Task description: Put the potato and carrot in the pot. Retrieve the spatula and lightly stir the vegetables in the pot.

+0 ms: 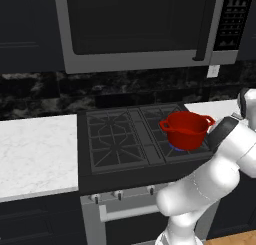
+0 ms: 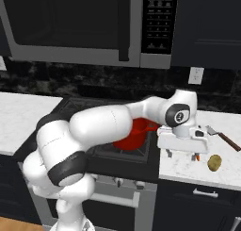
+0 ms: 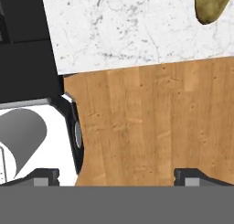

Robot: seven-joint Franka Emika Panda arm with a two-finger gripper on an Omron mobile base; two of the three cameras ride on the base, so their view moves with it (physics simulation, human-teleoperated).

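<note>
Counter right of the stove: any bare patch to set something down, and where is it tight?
Free: the white counter strip between the stove edge and the potato, and the end effector hangs over the floor in front of it with fingers spread. The counter left of the stove is bare too. Tight: the right end, where potato, carrot and spatula cluster.

Glossy red pot [image 1: 186, 130]; speckled white marble counter [image 3: 137, 26]; wood-plank floor [image 3: 155, 127].

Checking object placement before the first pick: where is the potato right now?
The potato lies on the white counter right of the stove, near its front edge in the right base view, just right of the hand, with the spatula behind it.
</note>
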